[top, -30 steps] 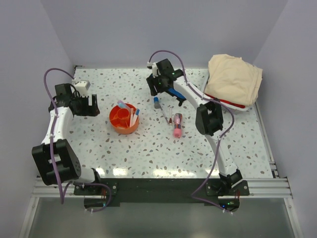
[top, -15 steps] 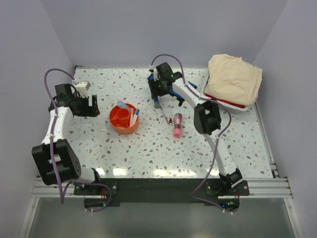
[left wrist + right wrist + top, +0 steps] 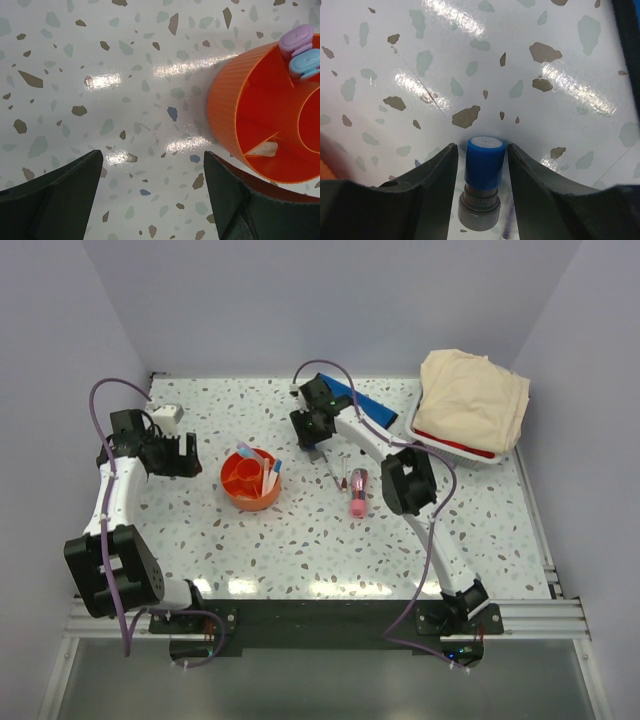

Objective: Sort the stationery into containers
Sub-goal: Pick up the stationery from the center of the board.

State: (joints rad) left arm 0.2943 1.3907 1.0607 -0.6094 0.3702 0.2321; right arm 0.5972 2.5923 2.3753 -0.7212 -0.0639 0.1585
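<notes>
Right gripper [image 3: 482, 148] | jaws narrowed either side of the blue-capped grey marker [image 3: 484, 167]; clamped or not, cannot tell | likely lined up on the cap for a lift | round orange compartmented plastic tub [image 3: 250, 482] on its left | left gripper [image 3: 152, 156] spread wide, empty, beside tub

Seen from above, the right claw [image 3: 315, 440] covers the blue-capped marker [image 3: 485, 162], and its arm crosses part of the blue pouch [image 3: 365, 403]. The beige cloth [image 3: 470, 395] hides the white basket [image 3: 455, 447] except for its left and front edges. The thin pens [image 3: 331, 473] on the counter [image 3: 300, 540] are too small to tell apart. At the left wrist, the orange tub [image 3: 235, 115] runs off the right edge. At the right wrist, the marker's lower end shows just above the bottom edge.
</notes>
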